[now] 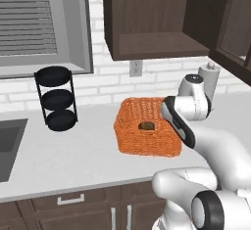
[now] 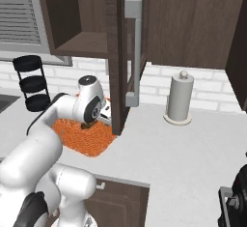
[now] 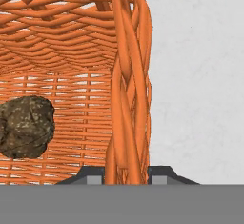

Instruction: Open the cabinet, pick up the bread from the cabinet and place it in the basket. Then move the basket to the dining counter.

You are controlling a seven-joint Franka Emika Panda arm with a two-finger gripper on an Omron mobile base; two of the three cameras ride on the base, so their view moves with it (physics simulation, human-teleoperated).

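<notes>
Bread (image 3: 25, 127), a small mottled brown lump, lies on the woven floor of the basket (image 1: 128, 138), near the middle; in the left base view it shows as a dark spot (image 1: 146, 126) inside the orange wicker. The basket sits on the white worktop (image 1: 63, 160), below the open cabinet (image 1: 152, 38), whose shelf is bare wood. In the hand view the gripper (image 3: 127, 175) straddles the basket's right-hand rim: one dark fingertip stands inside the wall and the other outside, with the thick braided wicker edge between them. The fingers look clamped on that rim, both tips hard against the weave. In the right base view the cabinet door (image 2: 120, 62) hangs open, edge-on, its long silver bar handle (image 2: 136, 52) facing the camera, and the arm's wrist bends down just beside its lower corner. A black three-tier rack (image 1: 56, 99) stands well to the left of the basket, and a paper towel holder (image 2: 179, 98) stands on the worktop to the right.
</notes>
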